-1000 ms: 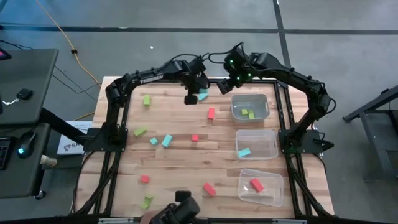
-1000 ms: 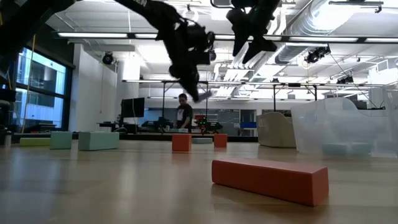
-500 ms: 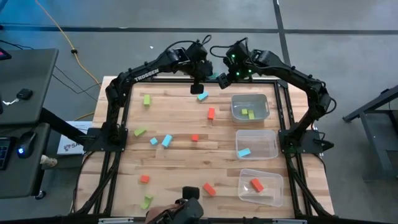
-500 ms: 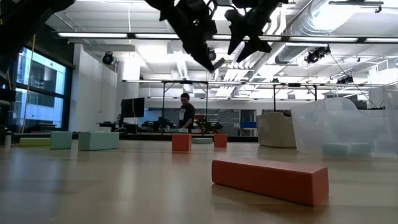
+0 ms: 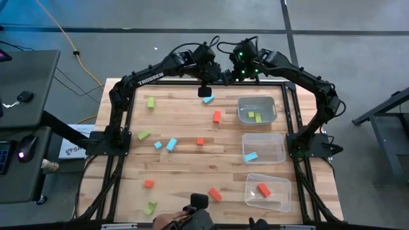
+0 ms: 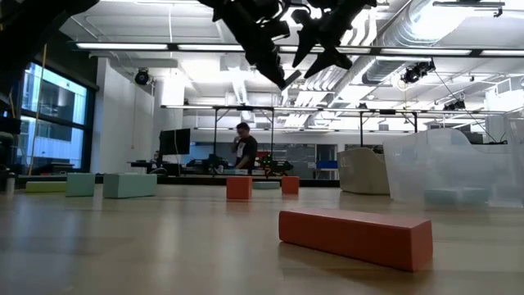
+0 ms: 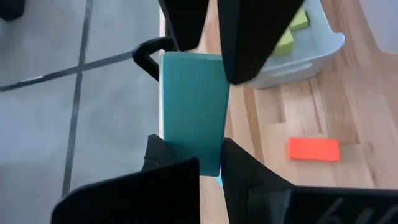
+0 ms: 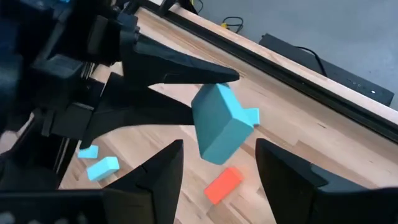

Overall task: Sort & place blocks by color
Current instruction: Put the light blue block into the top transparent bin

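Hanging tilted above the table's [image 5: 185, 128] far edge, the blue block [image 8: 219, 132] sat clamped in the left gripper [image 8: 211, 93], long axis along its fingers; right gripper [image 8: 217, 165] gaped around it

Planked wooden table [image 5: 185, 169], clear plastic bins [image 5: 264, 149]

The two dark grippers crowd each other above the wooden table's [image 5: 185, 134] twelve o'clock edge: the left gripper [image 5: 206, 91], its fingers clamped on a light blue rectangular block [image 8: 219, 127], sits just beside the right gripper [image 5: 225, 77], whose spread fingers [image 8: 155, 171] flank that block. Along three o'clock, three clear plastic bins [image 5: 264, 147] stand in a row. Scattered small blocks [image 5: 167, 144] dot the nine o'clock half; the centre strip toward six o'clock lies mostly bare.
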Robot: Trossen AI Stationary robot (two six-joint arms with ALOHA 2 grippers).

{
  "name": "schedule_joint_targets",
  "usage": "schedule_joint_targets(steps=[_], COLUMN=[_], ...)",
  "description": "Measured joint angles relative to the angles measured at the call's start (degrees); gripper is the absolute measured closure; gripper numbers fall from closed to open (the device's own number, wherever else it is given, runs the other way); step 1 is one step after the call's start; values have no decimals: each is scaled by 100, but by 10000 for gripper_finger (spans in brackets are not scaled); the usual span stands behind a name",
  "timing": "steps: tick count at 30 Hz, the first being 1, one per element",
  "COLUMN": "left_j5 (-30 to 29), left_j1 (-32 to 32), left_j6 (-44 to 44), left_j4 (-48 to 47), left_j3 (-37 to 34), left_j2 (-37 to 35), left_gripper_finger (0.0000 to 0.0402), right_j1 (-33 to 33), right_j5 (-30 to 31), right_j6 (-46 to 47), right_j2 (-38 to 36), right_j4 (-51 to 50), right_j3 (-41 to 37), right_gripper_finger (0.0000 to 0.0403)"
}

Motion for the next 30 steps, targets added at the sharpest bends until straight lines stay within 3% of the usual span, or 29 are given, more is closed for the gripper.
schedule_joint_targets(steps=[10, 19, 30], left_j5=[-100, -442, -448], left_j1=[-206, -235, -250], left_j6=[41, 41, 57], left_j4=[192, 422, 495], left_j3=[2, 0, 1], left_j2=[0, 0, -13], left_gripper_finger=[401, 401, 400], right_j1=[-10, -19, -14], right_j5=[156, 176, 85], right_j6=[12, 80, -163], right_j2=[-18, -23, -14], right_j4=[-15, 41, 175], right_j3=[1, 9, 9], right_gripper_finger=[222, 319, 369])
